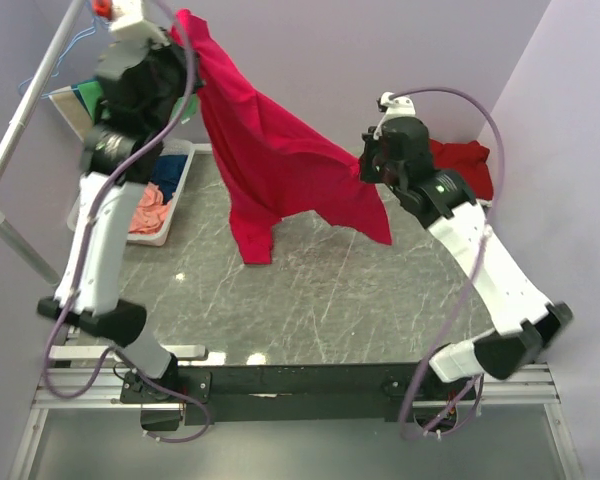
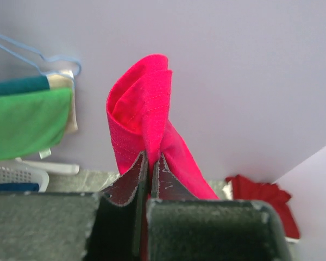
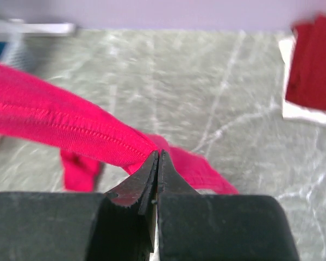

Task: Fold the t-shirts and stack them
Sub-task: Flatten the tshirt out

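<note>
Our left gripper [image 2: 150, 159] and right gripper [image 3: 157, 156] each pinch the pinkish-red t-shirt [image 1: 280, 160]; we should lower it taut between them.

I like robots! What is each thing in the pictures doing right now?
pink-red t-shirt: held up in the air, unfolded, between both grippers.
left gripper: jaws shut on the pink-red t-shirt.
right gripper: jaws shut on the pink-red t-shirt.
maroon t-shirt: lying down, not held.
salmon t-shirt: crumpled in the white basket.
green towel: hanging up.
</note>
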Action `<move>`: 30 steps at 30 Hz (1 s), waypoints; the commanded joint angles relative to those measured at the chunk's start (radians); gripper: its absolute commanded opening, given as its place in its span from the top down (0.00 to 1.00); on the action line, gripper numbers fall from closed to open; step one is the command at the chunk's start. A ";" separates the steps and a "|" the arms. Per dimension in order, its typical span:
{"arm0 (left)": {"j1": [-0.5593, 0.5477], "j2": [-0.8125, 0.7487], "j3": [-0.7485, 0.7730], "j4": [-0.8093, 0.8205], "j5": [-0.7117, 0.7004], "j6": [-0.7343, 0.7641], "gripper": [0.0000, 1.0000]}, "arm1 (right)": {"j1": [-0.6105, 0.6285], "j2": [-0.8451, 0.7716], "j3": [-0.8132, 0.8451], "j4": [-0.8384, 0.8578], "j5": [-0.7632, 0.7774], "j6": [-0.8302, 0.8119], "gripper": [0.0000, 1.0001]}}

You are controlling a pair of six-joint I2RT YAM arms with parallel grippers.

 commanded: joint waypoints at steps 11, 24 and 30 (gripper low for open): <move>0.004 -0.454 -0.256 0.288 0.093 0.003 0.99 | 0.222 -0.321 -0.004 0.094 -0.142 -0.180 1.00; -0.016 0.187 -0.097 0.284 0.351 -0.137 0.99 | 0.149 -0.154 -0.293 0.099 0.396 0.100 1.00; -0.071 0.511 -0.065 0.310 0.420 -0.144 0.99 | 0.047 -0.061 -0.488 0.120 0.326 0.351 1.00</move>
